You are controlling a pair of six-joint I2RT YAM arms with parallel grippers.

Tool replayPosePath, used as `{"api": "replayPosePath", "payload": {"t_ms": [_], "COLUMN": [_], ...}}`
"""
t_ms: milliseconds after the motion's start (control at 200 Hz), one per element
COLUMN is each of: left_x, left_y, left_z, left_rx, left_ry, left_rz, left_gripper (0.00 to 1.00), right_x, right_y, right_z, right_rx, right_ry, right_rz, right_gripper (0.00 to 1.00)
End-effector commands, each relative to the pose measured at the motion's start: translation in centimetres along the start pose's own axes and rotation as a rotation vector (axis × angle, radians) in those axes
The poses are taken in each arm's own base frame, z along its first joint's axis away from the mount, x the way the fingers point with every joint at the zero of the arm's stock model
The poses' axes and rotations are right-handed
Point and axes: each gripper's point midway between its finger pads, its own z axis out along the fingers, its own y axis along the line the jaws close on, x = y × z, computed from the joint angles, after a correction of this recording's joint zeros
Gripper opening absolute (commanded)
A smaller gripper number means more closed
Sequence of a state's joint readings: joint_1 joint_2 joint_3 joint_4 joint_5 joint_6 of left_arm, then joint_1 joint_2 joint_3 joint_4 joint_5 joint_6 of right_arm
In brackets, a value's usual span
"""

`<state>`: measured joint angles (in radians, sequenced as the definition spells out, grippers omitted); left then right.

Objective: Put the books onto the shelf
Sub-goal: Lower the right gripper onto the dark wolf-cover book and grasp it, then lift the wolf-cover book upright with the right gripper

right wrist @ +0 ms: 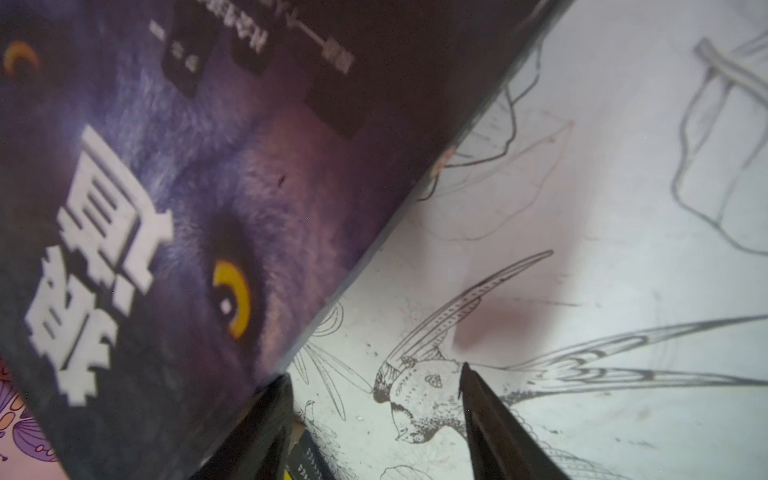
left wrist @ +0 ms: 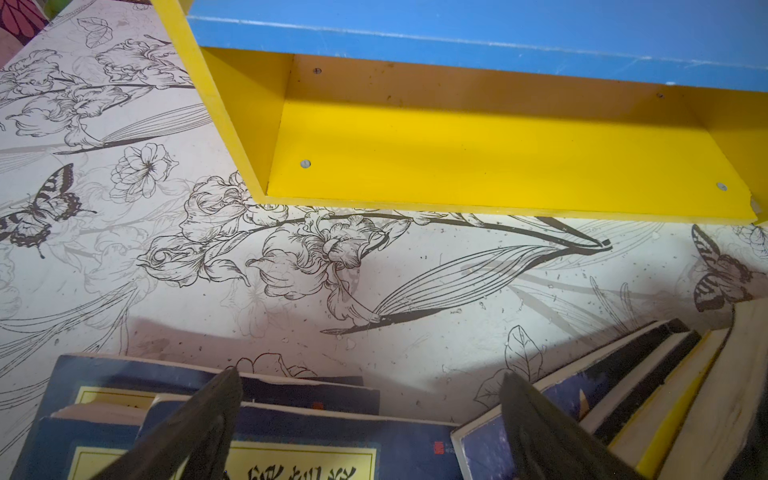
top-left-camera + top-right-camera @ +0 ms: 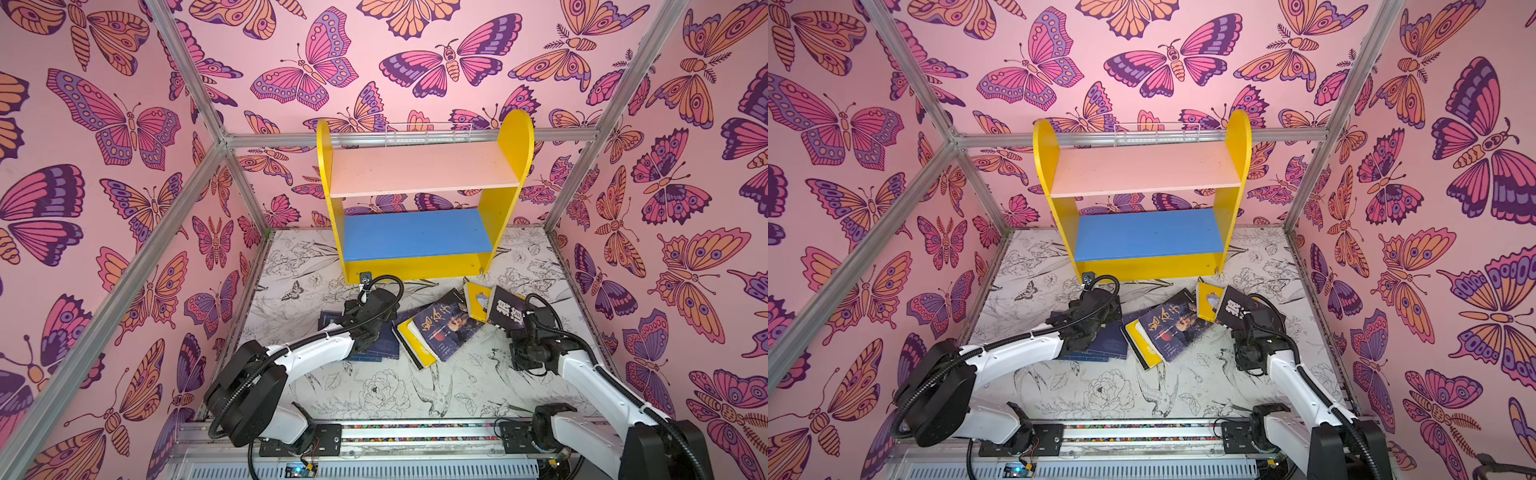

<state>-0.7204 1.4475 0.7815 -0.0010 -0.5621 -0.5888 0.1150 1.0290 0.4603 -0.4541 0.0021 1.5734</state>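
The shelf (image 3: 419,170) (image 3: 1142,168) stands at the back with its pink and blue boards bare; its yellow base (image 2: 478,158) shows in the left wrist view. Several books lie in front of it. My left gripper (image 2: 370,374) (image 3: 361,307) is open, low over the navy books (image 2: 316,432) (image 3: 380,349). A dark face-and-calligraphy book (image 3: 446,328) (image 3: 1177,328) rests on a yellow one (image 3: 419,353). My right gripper (image 1: 376,371) (image 3: 523,332) is open with only table between its fingers. The black book (image 1: 187,187) (image 3: 505,307) leans tilted against the outer side of one finger, beside a yellow cartoon book (image 3: 476,301).
The white table (image 3: 374,386) carries ink-drawn flowers and birds. Butterfly-print walls and aluminium posts (image 3: 187,83) close in three sides. A wire rack (image 3: 428,133) sits behind the shelf's top. The arms' mounting rail (image 3: 415,432) runs along the front.
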Motion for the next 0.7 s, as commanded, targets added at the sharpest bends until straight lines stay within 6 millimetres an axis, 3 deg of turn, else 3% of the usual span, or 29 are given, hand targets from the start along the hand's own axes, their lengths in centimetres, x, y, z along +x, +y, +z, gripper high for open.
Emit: {"api": "replayPosePath", "payload": {"t_ms": [0,150,361,696], "left_x": [-0.1,0.2,0.2,0.1], "left_y": [-0.3,-0.4,-0.6,-0.4], "left_z": [-0.2,0.0,0.1,-0.2], "left_rx": [0.013,0.012,0.02,0.016], "left_ry": [0.004,0.014,0.018,0.01], "left_rz": [0.0,0.003,0.002,0.005], "left_gripper": [0.99,0.99,0.99,0.99], "right_x": [0.2,0.4,-0.9,-1.9], "right_y": [1.5,1.3,3.5,5.2], "right_z": [-0.3,-1.8,-3.8,-1.4], "right_rx": [-0.047,-0.02,-0.142,-0.145], "right_ry": [0.008,0.014,-0.055,-0.068], "right_rz": [0.009,-0.02,0.014,0.081], "right_gripper": [0.63,0.63,0.63,0.64]}}
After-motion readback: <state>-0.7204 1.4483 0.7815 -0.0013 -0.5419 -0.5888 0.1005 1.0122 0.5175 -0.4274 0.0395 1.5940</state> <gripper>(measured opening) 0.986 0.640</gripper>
